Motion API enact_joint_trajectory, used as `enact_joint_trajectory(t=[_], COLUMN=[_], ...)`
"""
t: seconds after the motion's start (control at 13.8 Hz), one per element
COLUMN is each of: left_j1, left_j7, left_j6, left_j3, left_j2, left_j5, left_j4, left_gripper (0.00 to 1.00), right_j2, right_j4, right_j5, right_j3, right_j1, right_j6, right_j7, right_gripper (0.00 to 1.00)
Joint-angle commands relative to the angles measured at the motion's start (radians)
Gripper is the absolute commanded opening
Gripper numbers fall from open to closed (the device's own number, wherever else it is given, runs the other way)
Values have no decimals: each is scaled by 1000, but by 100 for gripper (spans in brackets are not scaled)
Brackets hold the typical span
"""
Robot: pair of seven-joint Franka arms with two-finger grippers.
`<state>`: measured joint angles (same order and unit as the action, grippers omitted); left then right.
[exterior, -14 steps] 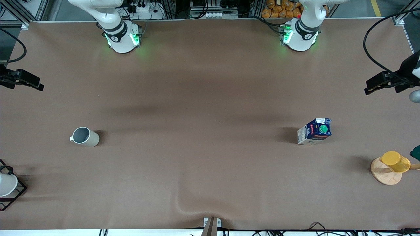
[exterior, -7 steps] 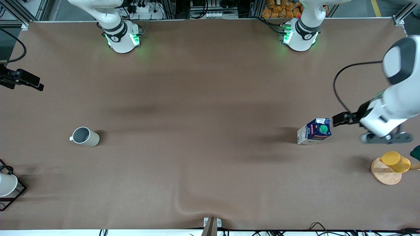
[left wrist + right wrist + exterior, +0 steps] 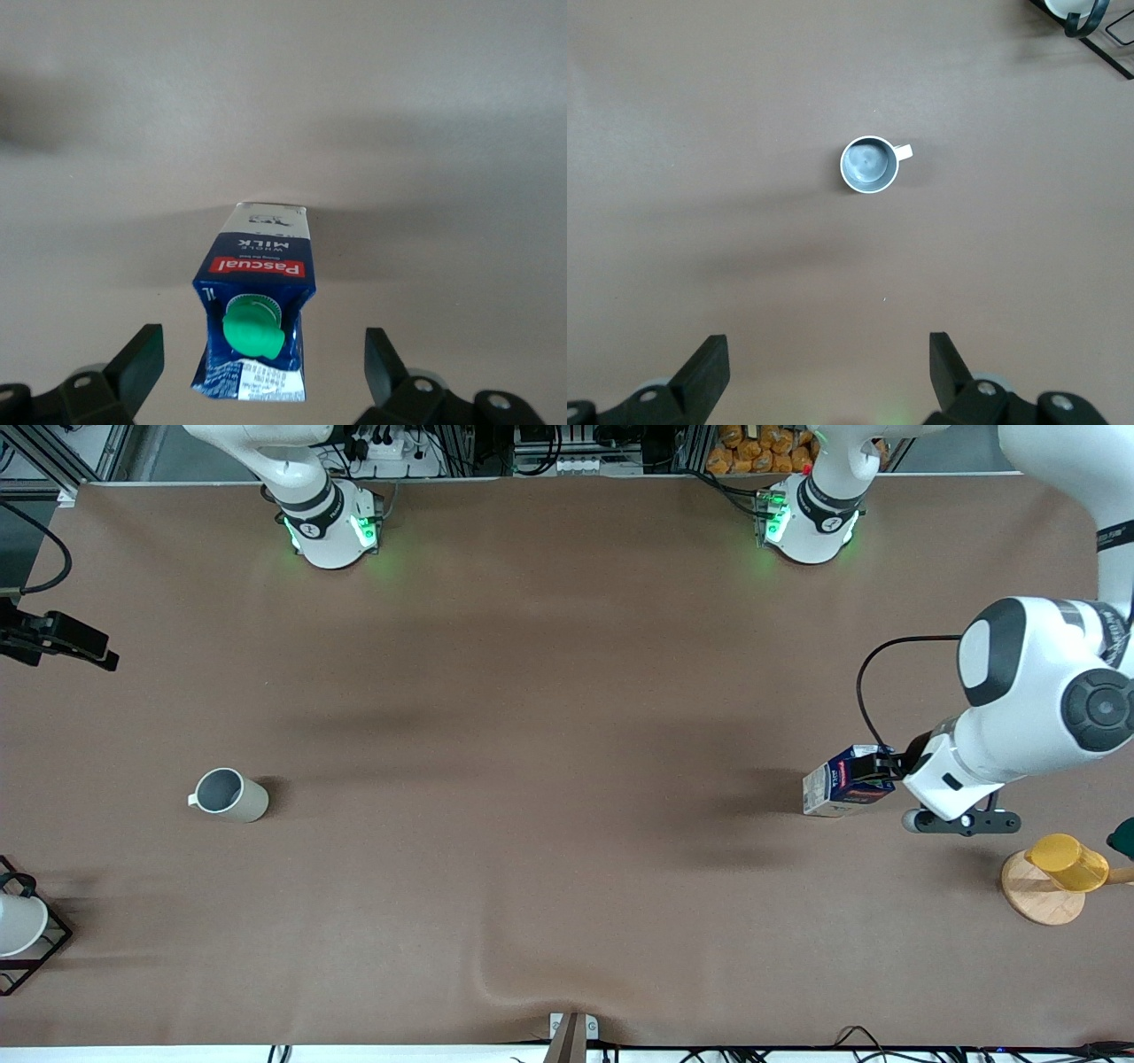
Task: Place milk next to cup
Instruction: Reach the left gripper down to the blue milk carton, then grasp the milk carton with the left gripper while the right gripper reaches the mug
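I'm looking at the milk first: it's standing upright on the table toward the left arm's end, well apart from the cup, which is sitting toward the right arm's end. I'm bringing the left gripper in over the carton's top, and in the left wrist view the fingers are spread wide with the green cap centred between them, not touching either one. So nothing is gripped yet. The right gripper is waiting high over the cup, its fingers spread too and holding nothing.

As I'm judging it, the task is barely begun: the grasp, the carry along the whole table and the set-down beside the cup are all left.

Counting now: one milk carton, one off-white cup, one yellow cup on a wooden base, and one white cup in a black wire rack.
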<state>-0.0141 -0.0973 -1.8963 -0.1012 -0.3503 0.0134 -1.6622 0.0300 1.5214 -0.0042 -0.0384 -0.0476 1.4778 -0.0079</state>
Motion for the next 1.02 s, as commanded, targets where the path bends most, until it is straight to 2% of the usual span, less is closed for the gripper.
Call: enact_joint_trajectory(t=[0.0,0.07,0.29,0.65,0.8,0.94], left_j1=[3,0,2,2,5,6], left_j7=[25,25,25,25,25,25], left_j6=[-35,-41,-78,-116,-116,-116], left_j3=[2,0,-5,-6,-6,-6], left_j2=[28,28,28,19,16,13], left_j5=[32,68,74,74,74,74], left_j4=[-71,-82,-120,-151,-151,-149], left_gripper=[100,100,100,100,99,86], right_j2=[20,43,170,341,401,432], right_j4=[-15,-13,-17,-18,-18,-17], right_j5=[0,0,-11,53,49,37], right_j3=[11,11,11,11,11,11], right_j1=[0,8,23,-12,-12,-12], right_j6=[-8,-11,1,88,148,185], right_j7=[16,13,6,-78,-78,-80], right_gripper=[100,100,100,100,100,100])
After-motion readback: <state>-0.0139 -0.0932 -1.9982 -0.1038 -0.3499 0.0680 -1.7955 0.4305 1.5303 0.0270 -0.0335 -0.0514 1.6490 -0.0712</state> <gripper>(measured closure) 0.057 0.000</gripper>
